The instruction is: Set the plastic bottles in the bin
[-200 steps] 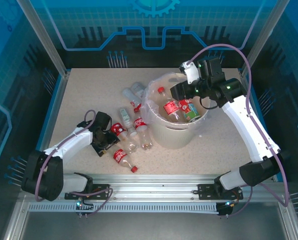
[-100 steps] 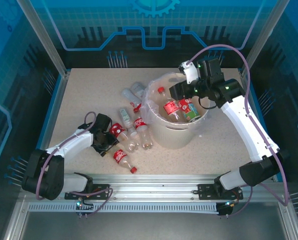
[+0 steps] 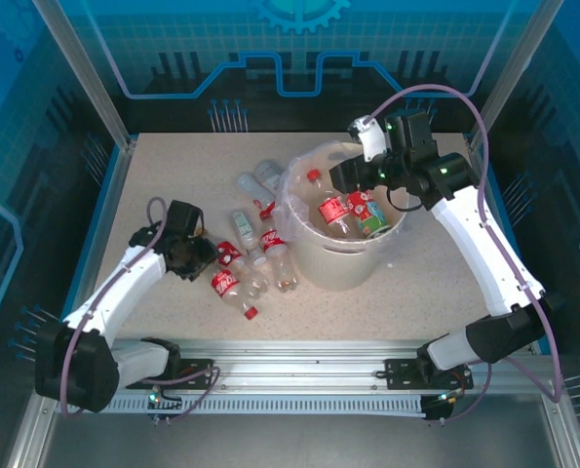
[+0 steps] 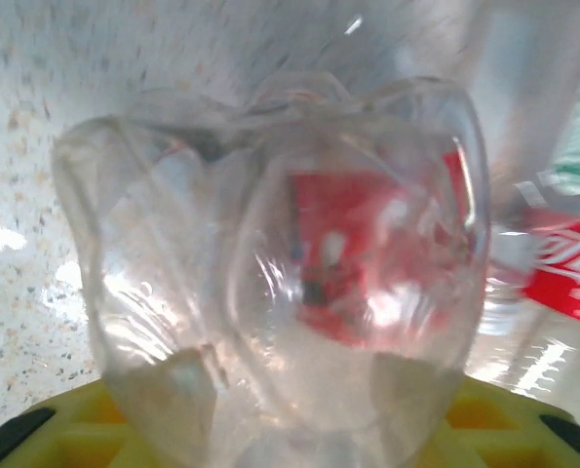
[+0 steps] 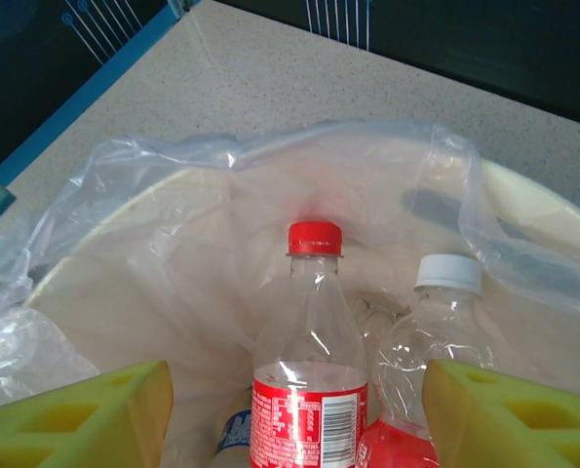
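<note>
My left gripper (image 3: 198, 261) is shut on the base end of a red-labelled plastic bottle (image 3: 228, 286) that is being lifted off the table, its red cap pointing toward the near edge. Seen from the left wrist, that bottle's clear base (image 4: 290, 263) sits between the yellow fingers (image 4: 70, 439). Several more bottles (image 3: 260, 239) lie just left of the bin (image 3: 338, 265). My right gripper (image 3: 346, 177) hovers open over the bin's rim with nothing between its fingers. Below it stand a red-capped bottle (image 5: 309, 370) and a white-capped one (image 5: 436, 361) inside the bin's bag liner (image 5: 173, 224).
Two clear bottles (image 3: 255, 180) lie farther back beside the bin's left rim. In the left wrist view another red label (image 4: 562, 268) lies close on the right. A green-labelled bottle (image 3: 372, 222) sits in the bin. Bare table spreads right of the bin.
The left jaws have closed on the red-labelled bottle, and the arm has drawn back and left, lifting the bottle with it. The right arm has stayed put.
</note>
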